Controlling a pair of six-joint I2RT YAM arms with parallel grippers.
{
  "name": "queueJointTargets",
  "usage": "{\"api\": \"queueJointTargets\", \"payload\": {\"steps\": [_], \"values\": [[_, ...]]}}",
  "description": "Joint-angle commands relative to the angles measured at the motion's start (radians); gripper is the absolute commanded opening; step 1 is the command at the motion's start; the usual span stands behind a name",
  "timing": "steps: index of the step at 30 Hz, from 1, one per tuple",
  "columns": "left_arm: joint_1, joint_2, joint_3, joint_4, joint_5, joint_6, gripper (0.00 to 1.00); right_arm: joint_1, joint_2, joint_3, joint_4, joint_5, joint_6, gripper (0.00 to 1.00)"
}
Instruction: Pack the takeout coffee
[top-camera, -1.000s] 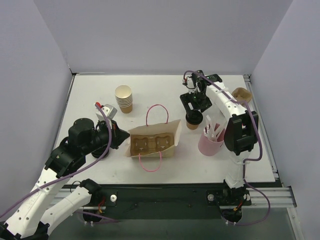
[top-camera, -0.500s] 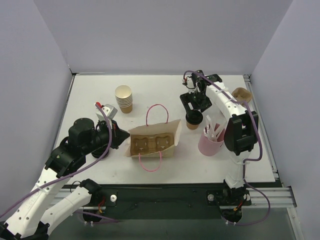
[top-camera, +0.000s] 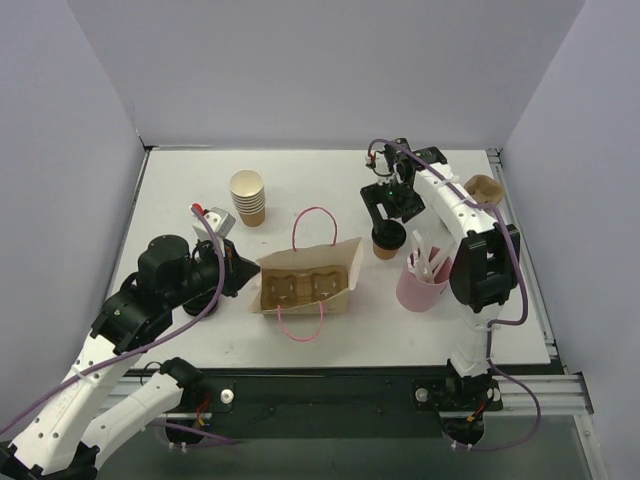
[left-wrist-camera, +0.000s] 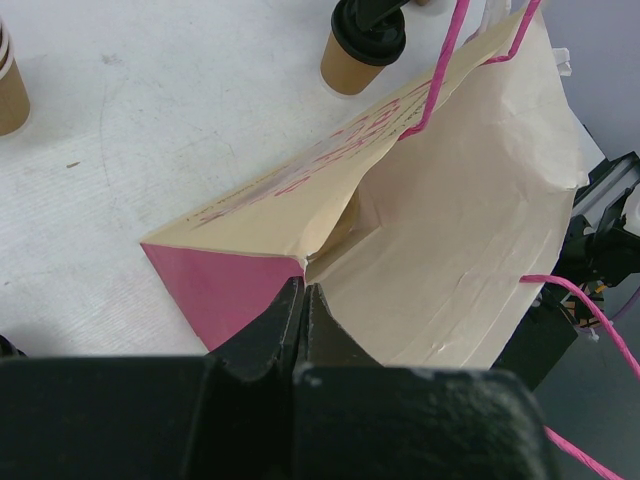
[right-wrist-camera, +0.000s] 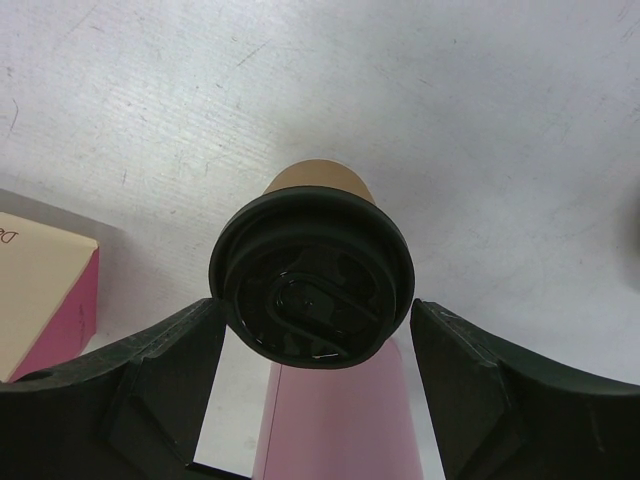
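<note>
1. The right hand (right-wrist-camera: 315, 312) stands wide open, fingers either side of the takeout coffee (top-camera: 385, 241), gripping nothing; the left hand (left-wrist-camera: 302, 300) is pinched shut on the paper bag (left-wrist-camera: 450, 230) edge.
2. The coffee stands upright, right of centre on the surface (top-camera: 200, 180), near the bag.
3. It looks light, with a thin, crushable paper wall and a glossy, slippery lid. I'd squeeze gently just under the lid.

The takeout coffee (top-camera: 385, 239) right of the paper bag (top-camera: 340, 255), cup stack (top-camera: 248, 197) behind-left, straw cup (top-camera: 420, 288) before the coffee.
</note>
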Motion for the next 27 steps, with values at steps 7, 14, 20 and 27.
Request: {"api": "queueJointTargets", "payload": {"steps": [7, 14, 20, 27], "values": [[-0.002, -0.011, 0.021, 0.033, 0.006, 0.006, 0.0, 0.004, -0.061, -0.02, -0.043, -0.021, 0.008, 0.76], [-0.002, -0.011, 0.023, 0.033, 0.005, 0.009, 0.0, 0.009, -0.053, -0.038, -0.045, -0.024, 0.015, 0.76], [-0.002, -0.013, 0.019, 0.036, 0.0, 0.009, 0.0, 0.01, -0.04, -0.055, -0.046, -0.024, 0.014, 0.76], [-0.002, -0.008, 0.024, 0.04, -0.003, 0.013, 0.0, 0.026, -0.015, -0.04, -0.046, 0.015, 0.009, 0.74]]}}
